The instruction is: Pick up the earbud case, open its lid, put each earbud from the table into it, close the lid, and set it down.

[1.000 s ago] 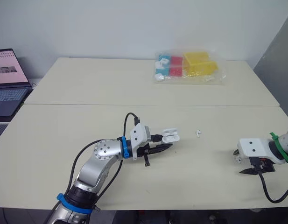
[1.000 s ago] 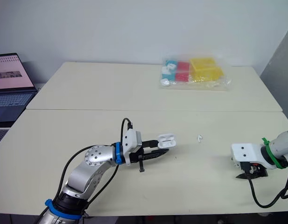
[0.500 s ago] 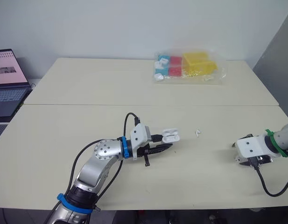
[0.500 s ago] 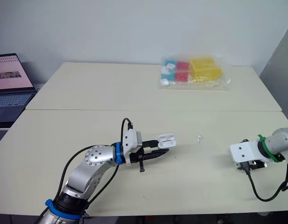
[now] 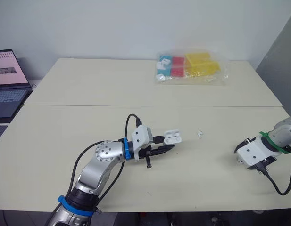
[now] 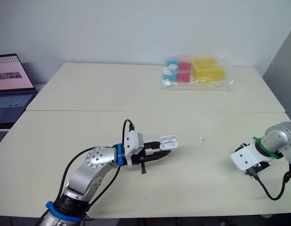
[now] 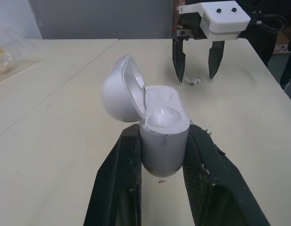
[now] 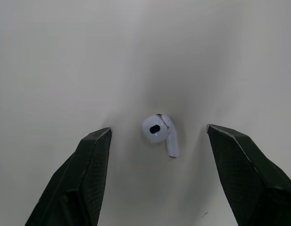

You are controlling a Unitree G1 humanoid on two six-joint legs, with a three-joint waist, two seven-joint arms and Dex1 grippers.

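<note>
Our left gripper [image 7: 163, 141] pinches the earbud case [image 5: 172, 136], lid hinged open, over the table [image 5: 88, 122] | our right gripper [image 7: 196, 77] stands spread well to its right, one earbud [image 8: 158, 129] lying on the table between its fingers | we see another earbud [image 5: 200, 134] lying just beyond the case.

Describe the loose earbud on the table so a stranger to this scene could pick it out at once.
Start at the nearer cream table, where the left gripper holds the open white earbud case. Just to the robot's right of that case, the earbud lies alone on the bare tabletop. It is the tiniest white thing there, stemmed, and touched by nothing.
</note>
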